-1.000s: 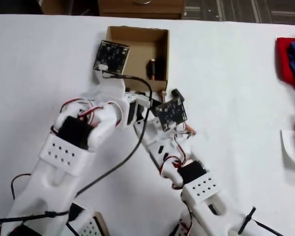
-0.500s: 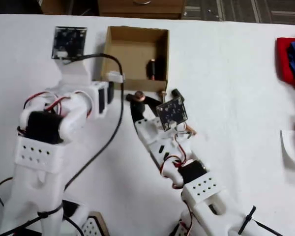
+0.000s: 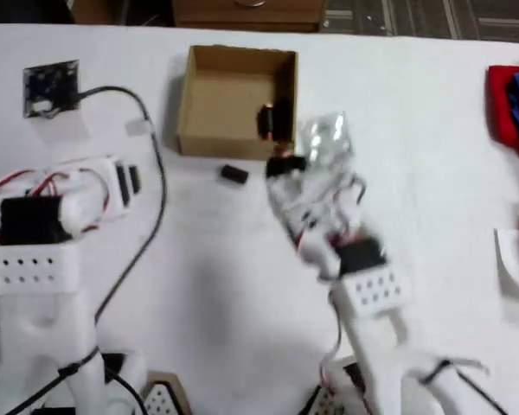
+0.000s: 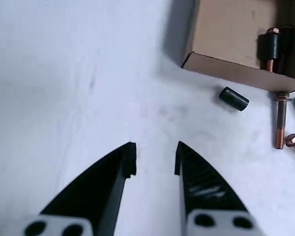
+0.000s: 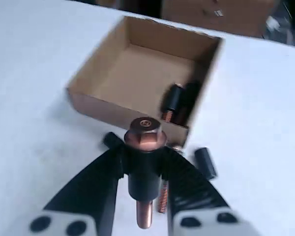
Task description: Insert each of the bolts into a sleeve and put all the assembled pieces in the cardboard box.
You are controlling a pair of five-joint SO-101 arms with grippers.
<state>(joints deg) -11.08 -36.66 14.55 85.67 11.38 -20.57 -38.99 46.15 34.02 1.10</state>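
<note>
- Left hand (image 4: 155, 153): open, empty, drawn back leftward from the cardboard box (image 3: 229, 104).
- Right hand (image 5: 145, 164): closed on a sleeve (image 5: 143, 177) with a bolt (image 5: 145, 132) through it, now swung up to the box's near wall. Drop-off looks next.
- Assembled piece (image 3: 266, 121) lies inside the box. A loose sleeve (image 3: 234, 174) and spare bolts (image 4: 280, 118) wait on the surface (image 3: 415, 130).
- Right arm is blurred in the high view. One spare bolt is cut off at the left wrist view's edge.

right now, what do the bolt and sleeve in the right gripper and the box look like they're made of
Bolt: metal with a copper-coloured, slightly shiny finish; the flanged hex head suggests plated steel, though that is a guess. Sleeve: matte black, likely rubber or plastic; no gloss. Box: plain brown cardboard, with folded walls and raw edges.
</note>
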